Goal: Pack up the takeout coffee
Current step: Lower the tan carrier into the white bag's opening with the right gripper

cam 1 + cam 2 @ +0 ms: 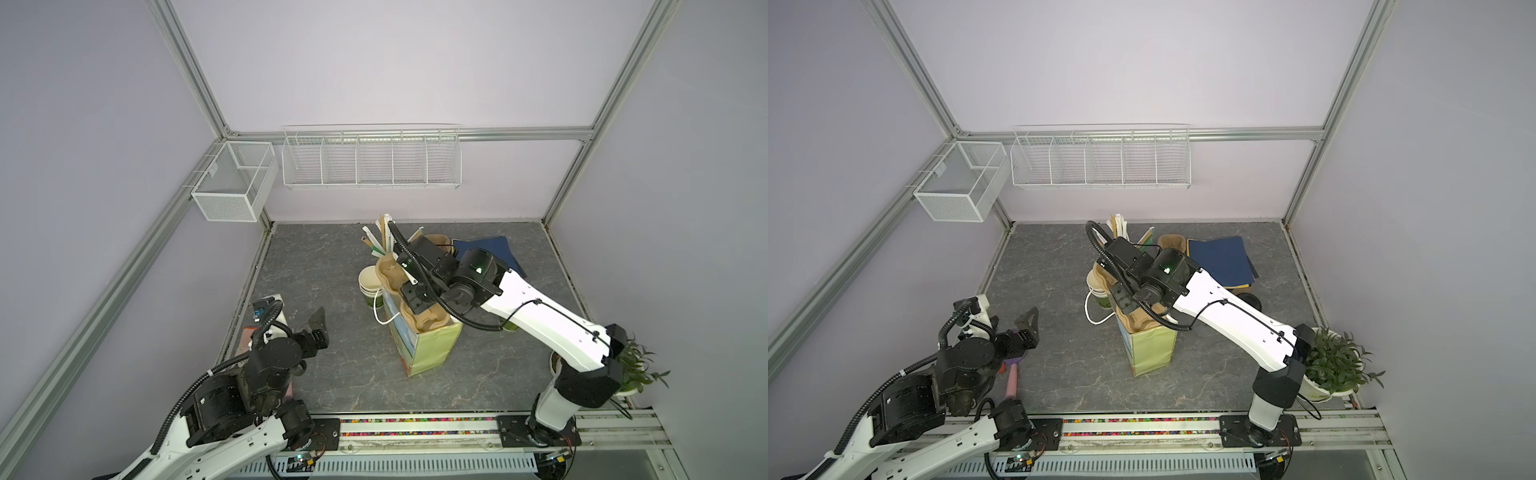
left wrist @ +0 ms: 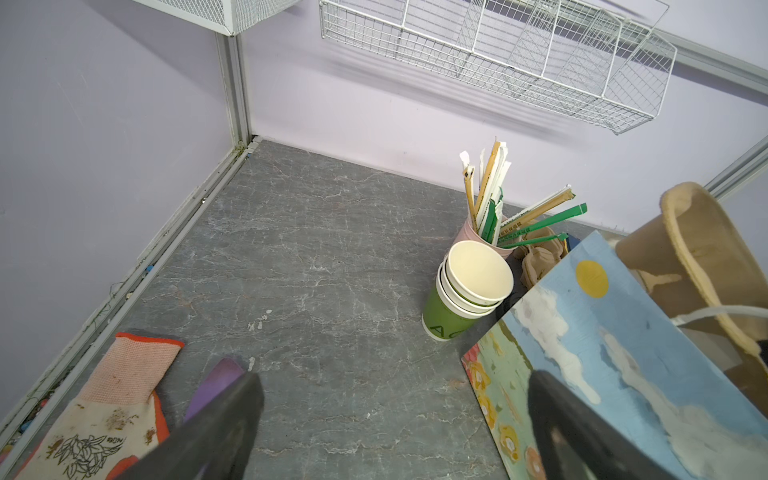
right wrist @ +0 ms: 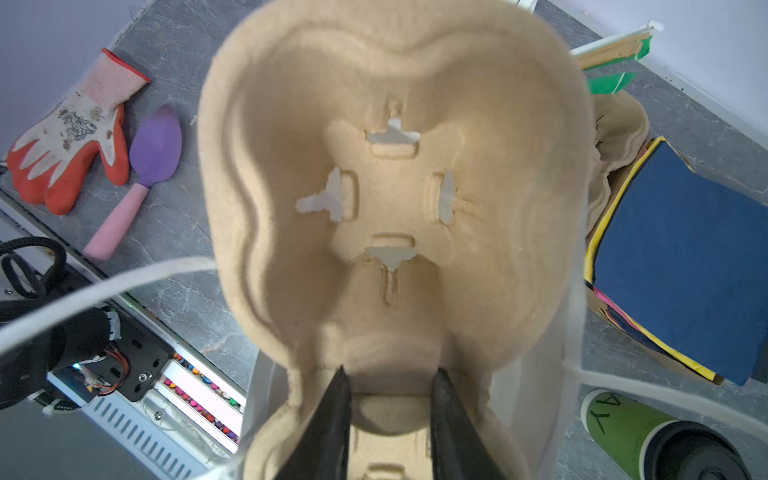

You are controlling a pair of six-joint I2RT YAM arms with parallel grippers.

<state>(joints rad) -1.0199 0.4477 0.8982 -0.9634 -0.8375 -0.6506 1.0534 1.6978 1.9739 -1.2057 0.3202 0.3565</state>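
Observation:
The takeout coffee [image 3: 631,432], a green cup with a black lid, shows at the edge of the right wrist view, on the table beside the bag. In a top view only its black lid [image 1: 1250,300] peeks out from under the right arm. A tan pulp cup carrier [image 3: 390,199] lies lengthwise, tilted, over the mouth of the paper bag [image 1: 436,345]. My right gripper [image 3: 390,374] is shut on the carrier's middle ridge, over the bag. My left gripper [image 1: 320,328] hangs open and empty at the left, high over the table [image 2: 332,291].
A stack of lidless green cups [image 2: 469,291] and a pink cup of straws [image 2: 490,208] stand behind the bag. More carriers [image 1: 1171,241] and blue folders [image 1: 1221,259] lie at the back right. A potted plant [image 1: 1337,365] stands at the right edge. A glove [image 3: 70,145] and a purple trowel [image 3: 153,145] lie at the left.

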